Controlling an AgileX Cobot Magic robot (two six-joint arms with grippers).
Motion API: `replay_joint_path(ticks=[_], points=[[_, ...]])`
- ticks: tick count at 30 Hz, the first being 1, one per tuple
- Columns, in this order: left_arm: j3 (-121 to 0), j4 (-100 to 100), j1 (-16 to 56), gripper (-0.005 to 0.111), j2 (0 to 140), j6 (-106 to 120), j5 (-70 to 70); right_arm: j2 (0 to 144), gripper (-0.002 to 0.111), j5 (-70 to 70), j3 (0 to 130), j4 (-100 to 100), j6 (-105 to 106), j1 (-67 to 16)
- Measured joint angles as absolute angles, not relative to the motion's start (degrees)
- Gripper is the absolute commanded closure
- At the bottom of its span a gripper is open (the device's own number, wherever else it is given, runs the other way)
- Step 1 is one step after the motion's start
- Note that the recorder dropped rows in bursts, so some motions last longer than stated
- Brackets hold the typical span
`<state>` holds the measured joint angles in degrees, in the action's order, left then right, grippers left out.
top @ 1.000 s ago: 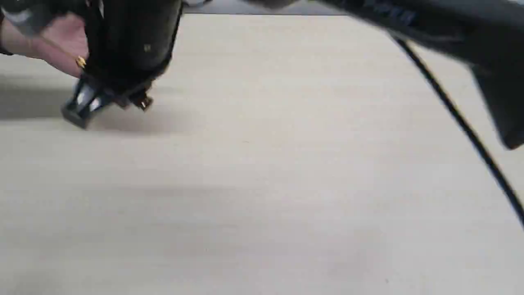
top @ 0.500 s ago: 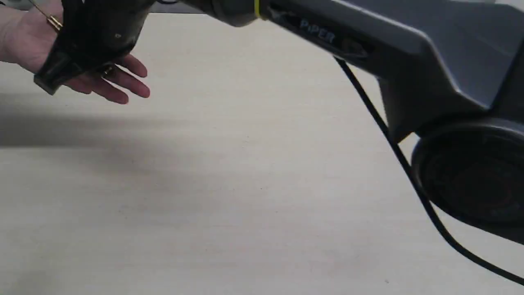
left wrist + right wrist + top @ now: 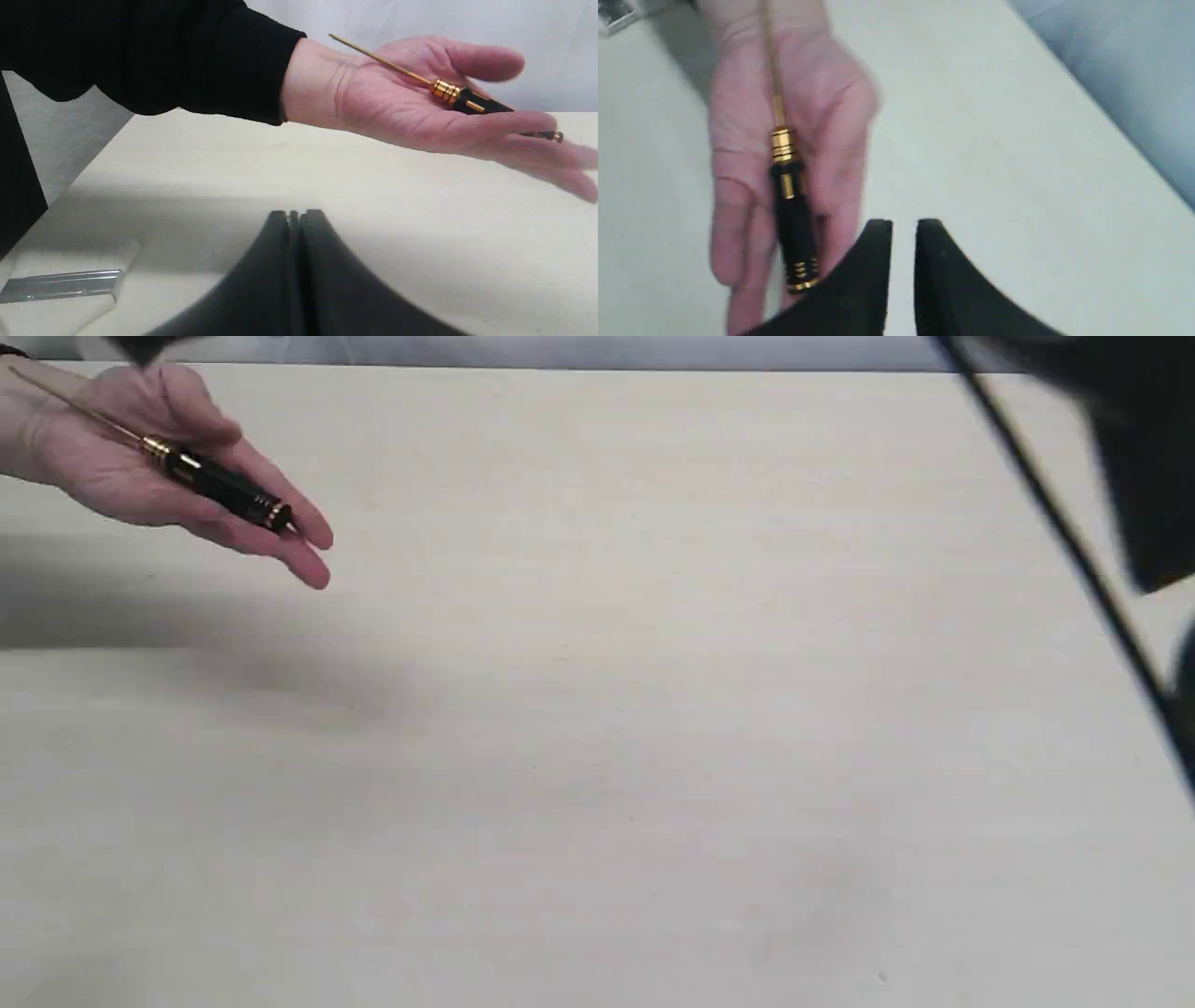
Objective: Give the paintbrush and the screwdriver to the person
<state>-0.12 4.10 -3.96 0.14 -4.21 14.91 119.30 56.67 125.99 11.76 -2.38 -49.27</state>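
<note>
The pale table (image 3: 597, 756) fills most of what I see, and no tool lies on the bare part of it. The right arm (image 3: 1148, 476) and its cable (image 3: 1055, 523) are a dark blur at the far right of the exterior view.

The person's hand (image 3: 140, 467) is held palm-up above the table's far left corner, with a dark sleeve (image 3: 187, 56) at the wrist. The screwdriver (image 3: 219, 490) lies along the palm, shaft toward the wrist and black handle out over the fingers.

The right gripper (image 3: 904, 228) is the nearer one. Its jaws stand slightly apart with nothing between them, and the handle's gold end is just beside one fingertip. The left gripper (image 3: 294, 217) sits lower and well clear of the hand, jaws pressed together and empty.

I judge the screwdriver delivered. The paintbrush I can't confirm: a silver strip (image 3: 60, 284) on something whitish by the table edge may be its ferrule. No readable writing anywhere.
</note>
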Motion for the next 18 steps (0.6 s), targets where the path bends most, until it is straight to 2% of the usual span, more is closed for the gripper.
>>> replay_joint_path(ticks=[4,8,18], points=[[-0.1,4.1,-4.0,0.107,0.1,-4.2,14.9,110.5,0.104,55.8,124.0,12.2,-2.9,-47.1],[-0.1,4.1,-4.0,0.107,0.1,-4.2,14.9,99.1,0.104,50.6,116.2,12.9,-2.6,-46.9],[-0.1,4.1,-4.0,0.107,0.1,-4.2,14.9,62.5,0.104,28.8,74.4,24.4,-13.7,-46.9]])
